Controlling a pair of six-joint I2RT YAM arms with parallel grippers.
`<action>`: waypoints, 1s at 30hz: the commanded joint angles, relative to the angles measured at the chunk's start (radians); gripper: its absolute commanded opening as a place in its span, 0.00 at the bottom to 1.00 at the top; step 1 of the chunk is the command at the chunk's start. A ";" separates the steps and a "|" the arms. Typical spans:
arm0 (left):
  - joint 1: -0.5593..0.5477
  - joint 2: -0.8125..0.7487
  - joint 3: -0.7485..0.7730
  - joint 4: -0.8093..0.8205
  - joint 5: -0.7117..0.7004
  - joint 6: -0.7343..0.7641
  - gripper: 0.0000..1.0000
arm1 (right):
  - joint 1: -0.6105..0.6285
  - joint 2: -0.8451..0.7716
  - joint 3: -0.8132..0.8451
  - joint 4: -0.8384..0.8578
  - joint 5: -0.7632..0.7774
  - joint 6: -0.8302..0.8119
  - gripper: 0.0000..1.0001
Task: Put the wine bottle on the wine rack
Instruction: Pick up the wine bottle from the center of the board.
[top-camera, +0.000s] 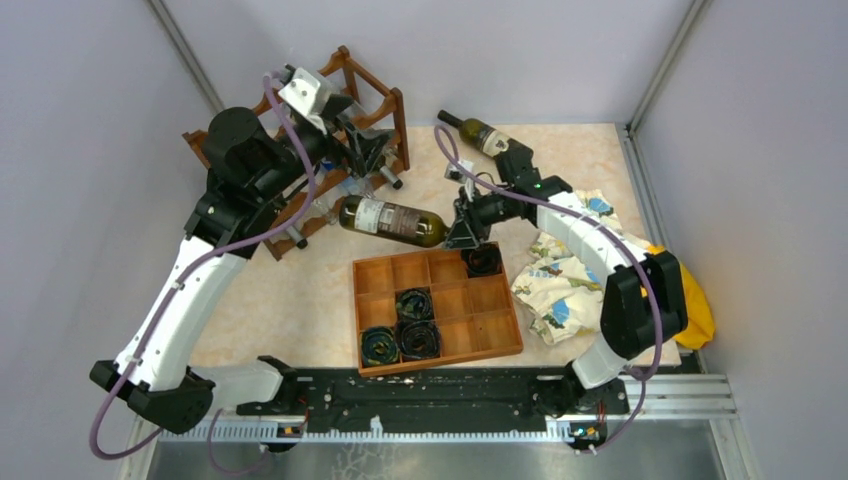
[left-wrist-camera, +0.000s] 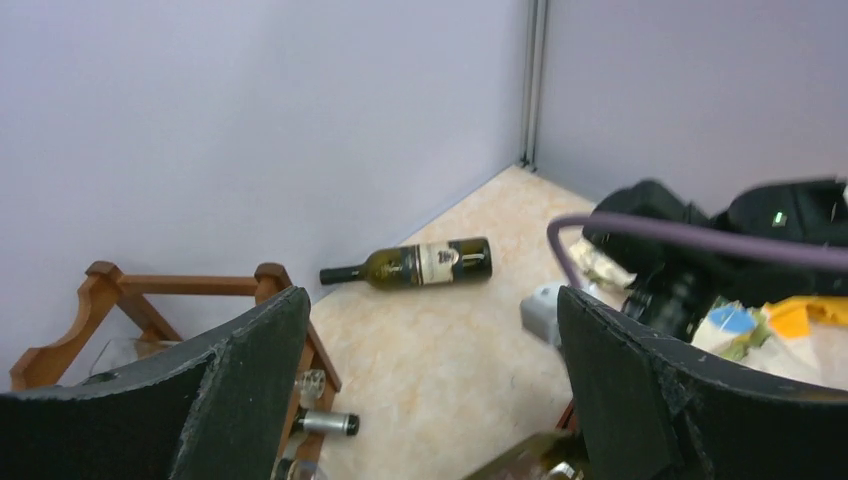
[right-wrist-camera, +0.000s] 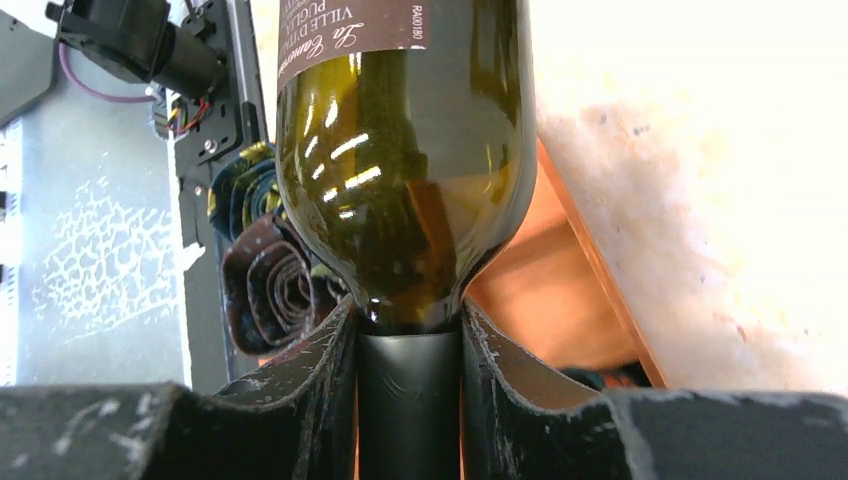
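The dark reddish-brown wine rack (top-camera: 345, 95) stands at the back left; its end also shows in the left wrist view (left-wrist-camera: 130, 300). My right gripper (top-camera: 460, 222) is shut on the black-capped neck of a green wine bottle (top-camera: 390, 220). It holds the bottle lying level between rack and tray, base toward the rack. The right wrist view shows the fingers (right-wrist-camera: 330, 360) clamped on the neck below the bottle's shoulder (right-wrist-camera: 410, 150). My left gripper (top-camera: 368, 150) hovers open and empty by the rack's right end, jaws wide apart (left-wrist-camera: 430, 300).
A second wine bottle (top-camera: 480, 133) lies on the table near the back wall (left-wrist-camera: 415, 263). An orange-brown compartment tray (top-camera: 500, 330) with rolled dark cloths (top-camera: 418, 338) sits front centre. Patterned cloths (top-camera: 565, 285) lie right. A silver-capped bottle neck (left-wrist-camera: 325, 423) sticks out of the rack.
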 joint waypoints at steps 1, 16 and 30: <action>0.003 0.004 0.011 0.091 -0.038 -0.126 0.99 | 0.088 -0.076 0.001 0.313 0.035 0.179 0.00; 0.010 -0.027 0.006 0.099 -0.060 -0.098 0.99 | 0.353 -0.025 -0.072 0.711 0.423 0.494 0.00; 0.014 -0.032 -0.024 0.113 -0.096 0.009 0.99 | 0.380 0.168 0.078 0.770 0.529 0.552 0.00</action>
